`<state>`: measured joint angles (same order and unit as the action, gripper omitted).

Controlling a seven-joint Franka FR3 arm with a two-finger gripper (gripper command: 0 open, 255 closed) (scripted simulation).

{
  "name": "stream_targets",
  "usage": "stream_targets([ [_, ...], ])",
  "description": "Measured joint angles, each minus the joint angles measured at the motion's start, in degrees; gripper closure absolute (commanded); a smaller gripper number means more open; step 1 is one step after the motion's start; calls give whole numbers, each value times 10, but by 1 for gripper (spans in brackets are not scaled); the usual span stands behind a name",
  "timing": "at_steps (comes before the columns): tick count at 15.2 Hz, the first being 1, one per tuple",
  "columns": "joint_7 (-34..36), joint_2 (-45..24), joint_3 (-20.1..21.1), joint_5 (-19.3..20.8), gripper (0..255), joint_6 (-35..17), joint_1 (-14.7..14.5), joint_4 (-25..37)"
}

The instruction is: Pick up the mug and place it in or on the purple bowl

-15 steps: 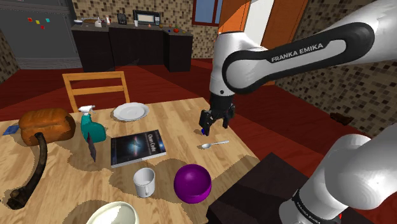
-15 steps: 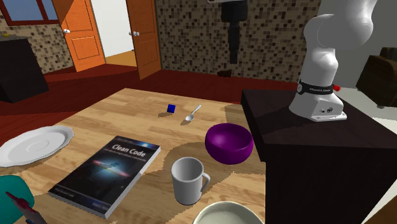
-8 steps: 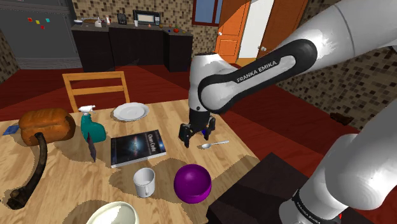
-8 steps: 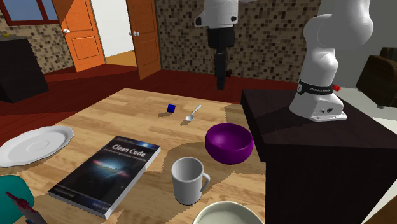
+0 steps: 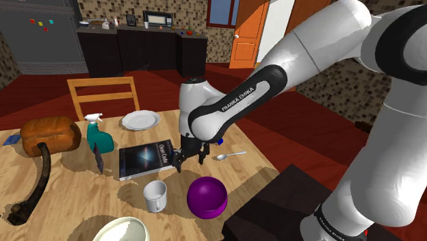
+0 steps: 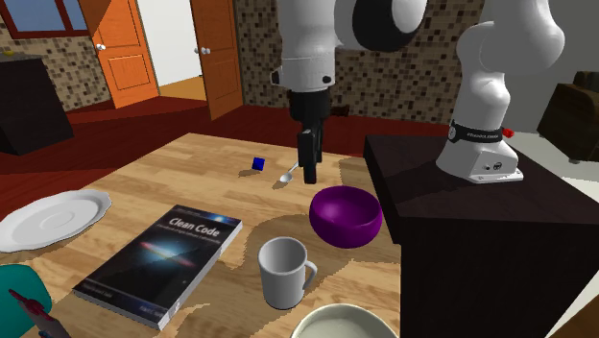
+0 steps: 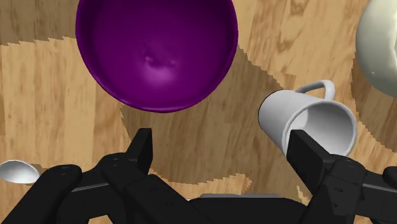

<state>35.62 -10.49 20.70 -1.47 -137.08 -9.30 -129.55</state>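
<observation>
The hand point(image 5: 188, 163) is hanging above the surface point(image 5: 68, 185) with its fingers spread and nothing between them, over the gap between the spoon point(image 5: 229, 155) and the purple bowl point(image 5: 206, 197). The mug point(image 5: 154, 196) is standing upright and untouched, just beside the bowl and near the corner of the book point(image 5: 147, 159). In the second exterior view its handle is pointing to that view's right.

In the wrist view, the bowl point(image 7: 156, 51) is lying straight ahead of the hand point(image 7: 224, 149), while the mug point(image 7: 312, 124) is sitting off to one side, in line with a single finger. That offset looks like the main danger. If the hand is dropping from this line, one finger is likely to strike the mug's rim and tip it, or the other is likely to clip the bowl and shove it away.

The mug and bowl are standing close together, so a finger going down between them is risking a nudge to either one. A grip that is catching the handle instead of the wall could let the mug swing or slip. The pale bowl point(image 6: 344, 325) is lying near the mug point(image 6: 281, 272) too, and a wide approach from that side could knock it. Later, letting go too high over the purple bowl point(image 6: 346, 216) could send the mug rolling out.
</observation>
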Motion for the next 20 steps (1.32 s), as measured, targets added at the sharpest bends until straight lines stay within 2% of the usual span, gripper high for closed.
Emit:
stream_targets([
  [5,53,-117,-10,44,0,-33,-35,84],
  [10,88,-220,-27,72,0,-51,-73,170],
  [20,100,-273,-40,86,0,-87,-90,188],
])
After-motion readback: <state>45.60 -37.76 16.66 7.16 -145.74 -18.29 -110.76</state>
